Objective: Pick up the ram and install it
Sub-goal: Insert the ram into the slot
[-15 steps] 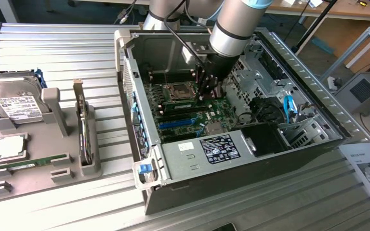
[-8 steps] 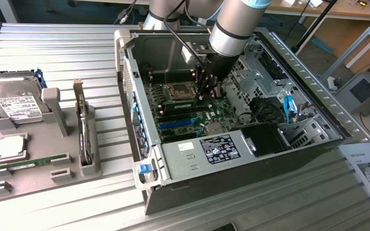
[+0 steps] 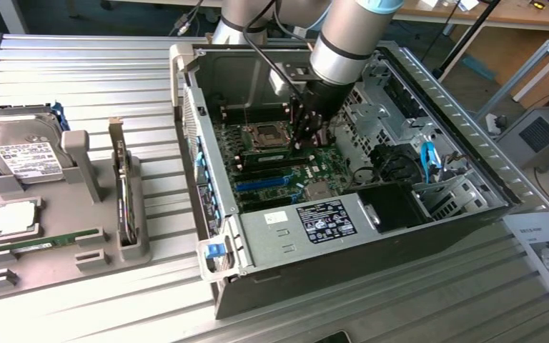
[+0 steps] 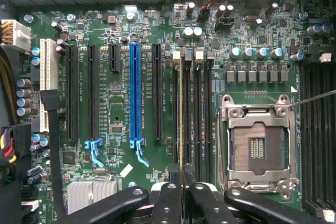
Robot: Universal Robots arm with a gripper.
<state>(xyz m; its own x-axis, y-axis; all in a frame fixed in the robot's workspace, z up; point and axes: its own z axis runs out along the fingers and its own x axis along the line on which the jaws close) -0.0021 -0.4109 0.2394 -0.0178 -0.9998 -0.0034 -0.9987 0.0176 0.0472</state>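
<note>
My gripper [image 3: 310,139] is down inside the open computer case [image 3: 208,214], over the motherboard [image 3: 284,168] beside the processor socket [image 3: 266,133]. In the wrist view the ram [image 4: 181,108] shows edge-on as a thin yellowish line. It runs along one of the black memory slots [image 4: 195,114] next to the empty socket [image 4: 257,148]. The gripper [image 4: 182,184] is shut on the ram's near end, with the black fingers [image 4: 168,195] pressed against both of its sides. I cannot tell how deep the stick sits in the slot.
A grey parts tray [image 3: 103,261] stands at the exterior view's left. It holds a hard drive [image 3: 22,146], a silver processor [image 3: 15,216], an upright expansion card [image 3: 122,189] and another green memory stick [image 3: 43,243]. Drive cages and cables [image 3: 399,161] crowd the case beside the arm.
</note>
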